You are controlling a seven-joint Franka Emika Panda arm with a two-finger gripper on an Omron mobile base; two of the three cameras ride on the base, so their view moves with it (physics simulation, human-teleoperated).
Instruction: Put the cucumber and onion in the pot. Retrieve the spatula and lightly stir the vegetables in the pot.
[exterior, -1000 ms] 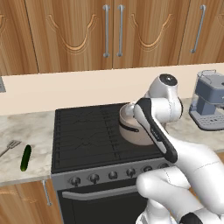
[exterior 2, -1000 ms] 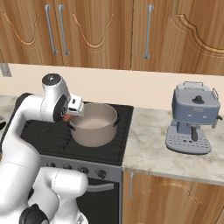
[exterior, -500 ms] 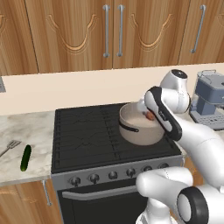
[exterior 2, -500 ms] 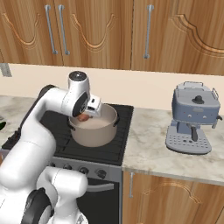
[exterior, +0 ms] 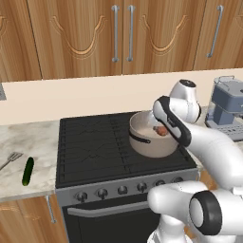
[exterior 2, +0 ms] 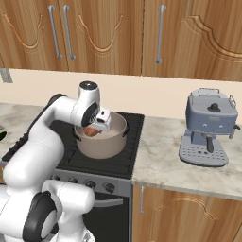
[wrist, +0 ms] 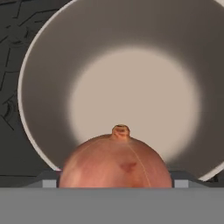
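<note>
Onion (wrist: 116,159), reddish-orange, sits pinched between the jaws of the gripper (exterior 2: 92,130), which are spread wide around it. Directly beneath the gripper is the pot (exterior: 142,142), its pale interior open below, resting on the black stove (exterior: 95,147). Well away from the gripper, on the marble counter (exterior: 23,142) beyond the stove, lie the cucumber (exterior: 28,171) and, just beside it, the spatula (exterior: 11,158).

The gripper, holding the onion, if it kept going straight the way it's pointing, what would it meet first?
The gripper, shut on the onion, points into the pot. Going straight on, the onion would likely meet the pot's pale bare floor first; depth is hard to judge.
</note>
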